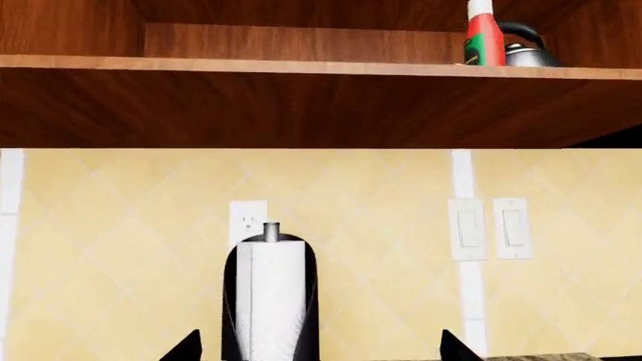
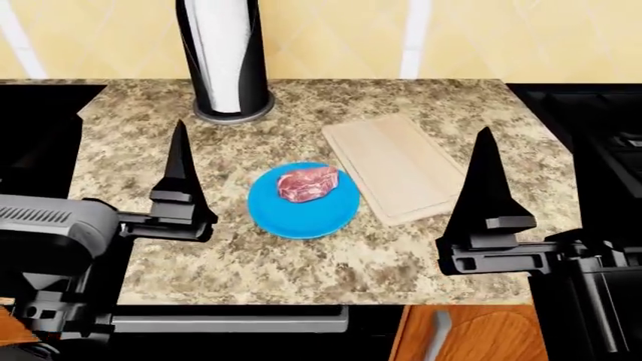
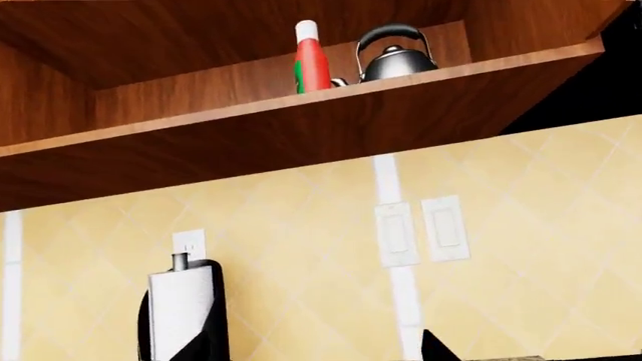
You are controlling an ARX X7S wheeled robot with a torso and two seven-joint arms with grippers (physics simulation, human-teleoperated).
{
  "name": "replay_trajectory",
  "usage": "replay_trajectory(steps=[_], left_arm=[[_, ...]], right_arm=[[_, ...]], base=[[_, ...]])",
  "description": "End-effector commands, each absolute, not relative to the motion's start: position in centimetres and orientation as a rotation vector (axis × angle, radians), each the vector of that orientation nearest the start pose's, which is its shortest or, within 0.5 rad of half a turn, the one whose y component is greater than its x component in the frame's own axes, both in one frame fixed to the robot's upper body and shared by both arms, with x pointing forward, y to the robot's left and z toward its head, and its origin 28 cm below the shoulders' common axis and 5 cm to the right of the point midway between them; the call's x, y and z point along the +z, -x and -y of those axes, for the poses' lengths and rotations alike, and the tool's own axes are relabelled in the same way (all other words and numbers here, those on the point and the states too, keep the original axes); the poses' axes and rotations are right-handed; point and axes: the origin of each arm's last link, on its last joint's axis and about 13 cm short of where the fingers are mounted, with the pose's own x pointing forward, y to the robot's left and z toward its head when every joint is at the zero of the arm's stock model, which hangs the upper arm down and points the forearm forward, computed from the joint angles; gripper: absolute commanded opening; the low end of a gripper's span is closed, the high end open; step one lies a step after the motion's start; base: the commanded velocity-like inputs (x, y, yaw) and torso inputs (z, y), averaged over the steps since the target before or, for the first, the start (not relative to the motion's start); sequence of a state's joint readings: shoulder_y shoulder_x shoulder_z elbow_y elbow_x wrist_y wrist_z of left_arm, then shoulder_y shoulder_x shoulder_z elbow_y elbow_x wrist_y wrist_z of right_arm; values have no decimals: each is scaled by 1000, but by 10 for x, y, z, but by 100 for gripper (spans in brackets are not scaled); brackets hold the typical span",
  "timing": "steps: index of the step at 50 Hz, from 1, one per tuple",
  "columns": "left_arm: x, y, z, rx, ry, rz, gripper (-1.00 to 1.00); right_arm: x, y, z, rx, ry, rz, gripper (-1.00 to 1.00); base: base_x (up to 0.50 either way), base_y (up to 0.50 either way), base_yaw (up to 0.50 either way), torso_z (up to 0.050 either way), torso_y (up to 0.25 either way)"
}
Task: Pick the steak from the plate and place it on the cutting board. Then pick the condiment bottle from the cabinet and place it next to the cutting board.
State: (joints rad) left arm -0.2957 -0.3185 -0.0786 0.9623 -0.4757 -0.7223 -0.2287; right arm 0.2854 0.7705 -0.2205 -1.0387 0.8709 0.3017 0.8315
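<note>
The steak (image 2: 307, 184) lies on the blue plate (image 2: 291, 218) in the middle of the counter. The cutting board (image 2: 401, 162) lies just right of the plate and has nothing on it. The red condiment bottle (image 1: 483, 37) stands upright on the open cabinet shelf next to a kettle, and it also shows in the right wrist view (image 3: 312, 60). My left gripper (image 1: 321, 350) is open and empty, with one finger (image 2: 180, 169) left of the plate. My right gripper (image 3: 311, 347) is open and empty, with one finger (image 2: 489, 184) at the board's near right.
A tall black paper-towel holder (image 2: 225, 60) stands at the back of the counter by the wall. A metal kettle (image 3: 395, 56) sits right of the bottle on the wooden shelf (image 3: 301, 113). Dark appliances flank the granite counter (image 2: 301, 263).
</note>
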Motion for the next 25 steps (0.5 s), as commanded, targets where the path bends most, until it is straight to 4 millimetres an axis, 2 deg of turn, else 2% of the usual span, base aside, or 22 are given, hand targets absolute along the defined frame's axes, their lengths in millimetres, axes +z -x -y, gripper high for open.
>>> replay_trajectory(steps=[1,5,8,11,16,21,25], left_arm=[[211,-188,-228,-106,7,484,100],[211,-188,-228,-117,24,475,100],[213,-185,-227,-171,107,421,100],[215,-180,-223,-218,98,424,100],[235,-183,-212,-330,123,408,100],[256,-199,-199,-477,107,328,100],[262,-216,-193,-587,59,215,100]], right_arm=[[223,-147,108,118,-169,510,100],[223,-147,109,121,-176,510,100],[223,-147,108,122,-179,510,100],[224,-147,108,118,-202,494,100],[223,-148,109,116,-227,479,100],[224,-150,113,105,-242,475,100],[225,-150,116,95,-254,474,100]], base=[[500,0,0,0,0],[500,0,0,0,0],[500,0,0,0,0],[500,0,0,0,0],[0,0,0,0,3],[0,0,0,0,0],[0,0,0,0,0]])
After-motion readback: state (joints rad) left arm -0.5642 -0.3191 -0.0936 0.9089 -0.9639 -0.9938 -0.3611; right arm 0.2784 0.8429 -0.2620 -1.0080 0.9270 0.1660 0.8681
